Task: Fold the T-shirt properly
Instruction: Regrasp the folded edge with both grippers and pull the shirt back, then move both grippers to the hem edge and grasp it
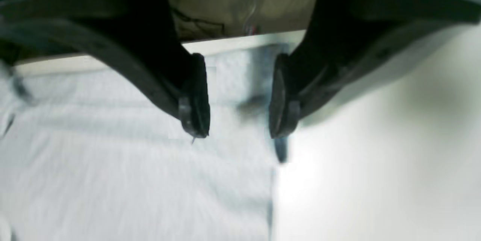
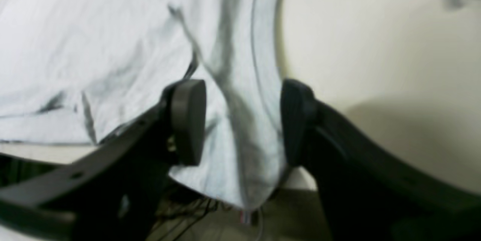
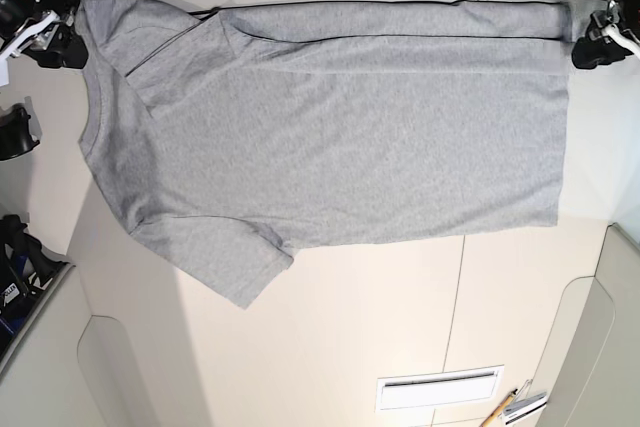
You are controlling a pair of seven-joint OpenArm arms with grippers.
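I see the T-shirt [image 3: 330, 137] spread across the far half of the table [image 3: 400, 327], collar end to the base view's left. My right gripper [image 3: 62, 45] sits at that far-left corner, my left gripper [image 3: 588, 52] at the far-right corner.

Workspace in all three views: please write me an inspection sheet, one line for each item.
Surface: pale table, lit, with seams between its panels.
Job's things: T-shirt spread flat, plain grey side up, far long edge folded over at the table's back edge; one sleeve points toward the near side.
Clutter: a pencil-like item and a clip at the near edge; white vent-like slot.
End effectors: left end effector open over the hem corner; right end effector open, shirt corner between its jaws, contact unclear.
Cables: thin wires below the table edge.
Surroundings: dark background behind the table.
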